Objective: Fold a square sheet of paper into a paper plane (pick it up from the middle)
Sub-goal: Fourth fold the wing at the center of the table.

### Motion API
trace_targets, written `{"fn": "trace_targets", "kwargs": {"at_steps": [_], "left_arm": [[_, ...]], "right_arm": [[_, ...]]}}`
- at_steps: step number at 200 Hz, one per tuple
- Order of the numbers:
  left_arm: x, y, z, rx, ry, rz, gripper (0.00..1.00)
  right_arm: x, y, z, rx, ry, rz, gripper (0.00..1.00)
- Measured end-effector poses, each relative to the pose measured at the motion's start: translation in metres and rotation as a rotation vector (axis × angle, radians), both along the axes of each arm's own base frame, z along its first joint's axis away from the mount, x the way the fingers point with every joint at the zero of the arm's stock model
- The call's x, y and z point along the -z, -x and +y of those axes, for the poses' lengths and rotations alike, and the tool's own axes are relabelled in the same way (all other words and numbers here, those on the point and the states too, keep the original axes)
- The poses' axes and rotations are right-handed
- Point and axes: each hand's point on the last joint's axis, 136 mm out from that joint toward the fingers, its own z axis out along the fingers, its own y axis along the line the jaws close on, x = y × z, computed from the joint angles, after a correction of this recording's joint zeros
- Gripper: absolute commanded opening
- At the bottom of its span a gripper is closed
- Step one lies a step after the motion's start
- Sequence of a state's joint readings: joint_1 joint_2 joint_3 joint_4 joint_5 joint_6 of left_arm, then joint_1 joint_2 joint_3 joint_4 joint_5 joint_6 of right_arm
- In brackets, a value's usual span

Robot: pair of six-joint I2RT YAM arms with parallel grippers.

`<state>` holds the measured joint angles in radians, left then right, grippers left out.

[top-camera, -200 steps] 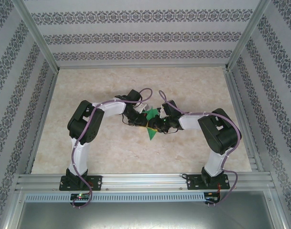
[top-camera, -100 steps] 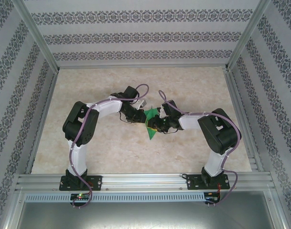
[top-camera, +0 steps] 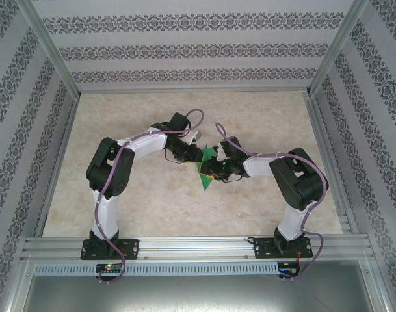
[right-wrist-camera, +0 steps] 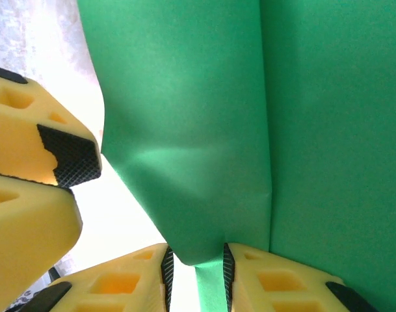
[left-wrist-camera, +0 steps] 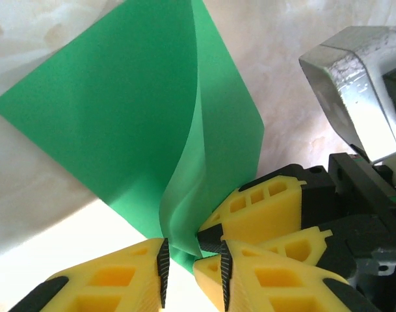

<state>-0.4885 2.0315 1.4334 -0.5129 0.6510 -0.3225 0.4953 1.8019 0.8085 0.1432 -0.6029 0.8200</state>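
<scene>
We see a pale surface [top-camera: 152, 214] with a marbled stone pattern, flat and matt, framed by aluminium rails [top-camera: 198, 246]. Over it the left arm [top-camera: 110, 172] and the right arm [top-camera: 295, 179], black and white shells trailing lilac cables, bend inward and meet near the middle. Between them is the square sheet of paper [top-camera: 207, 174]. It is thin, smooth and bright green, creased to a narrow shape whose point faces the near side. Close up, one broad flap is flat while another curls in a soft wave along a crease. The left hand [left-wrist-camera: 192, 260] has its yellow plastic fingers [left-wrist-camera: 100, 292], moulded with hollow cells, spread apart. The sheet's lower edge lies beyond their black dimpled pads [left-wrist-camera: 163, 266]. The right hand [right-wrist-camera: 196, 266] has a narrow strip of the sheet between its pads, which stand slightly apart. We cannot tell whether they pinch it.
</scene>
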Motion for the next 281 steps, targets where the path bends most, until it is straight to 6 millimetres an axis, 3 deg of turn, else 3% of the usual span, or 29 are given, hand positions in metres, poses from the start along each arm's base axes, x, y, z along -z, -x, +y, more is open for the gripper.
{"fn": "trace_targets", "kwargs": {"at_steps": [86,149,281], "left_arm": [[0.021,-0.005,0.001,-0.006,-0.021,0.036,0.3],[0.032,-0.006,0.002,0.001,-0.042,0.05,0.14],[0.037,-0.006,0.006,0.029,-0.081,0.048,0.11]], "right_arm": [[0.0,0.001,0.0,-0.013,-0.004,-0.014,0.29],[0.0,0.002,-0.001,-0.015,-0.004,-0.017,0.28],[0.007,0.007,-0.006,-0.041,0.035,-0.025,0.11]]}}
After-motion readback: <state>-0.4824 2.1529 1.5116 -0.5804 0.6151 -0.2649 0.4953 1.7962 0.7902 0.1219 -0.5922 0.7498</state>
